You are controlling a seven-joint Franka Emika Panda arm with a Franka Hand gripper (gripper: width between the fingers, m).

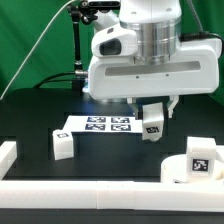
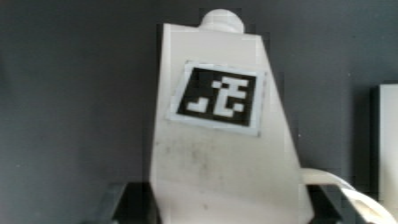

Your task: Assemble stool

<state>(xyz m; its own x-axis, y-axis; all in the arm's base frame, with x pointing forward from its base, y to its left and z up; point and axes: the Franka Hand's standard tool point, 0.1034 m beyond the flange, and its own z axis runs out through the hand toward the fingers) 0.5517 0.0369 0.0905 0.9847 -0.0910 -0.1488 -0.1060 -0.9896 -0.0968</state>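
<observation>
My gripper (image 1: 153, 117) hangs over the black table and is shut on a white stool leg (image 1: 152, 126) with a black-and-white tag, held just above the table beside the marker board (image 1: 98, 125). In the wrist view the leg (image 2: 217, 140) fills the middle, tag facing the camera, a small round peg at its far end, with a dark finger (image 2: 128, 203) against its side. Another white leg (image 1: 62, 144) lies on the table at the exterior view's left. The round seat (image 1: 193, 163), with a tag on top, sits at the exterior view's right, near the front.
A long white border rail (image 1: 100, 190) runs along the table's front, with a short end piece (image 1: 8, 152) at the exterior view's left. A green curtain hangs behind. A white edge (image 2: 386, 120) shows at the side of the wrist view.
</observation>
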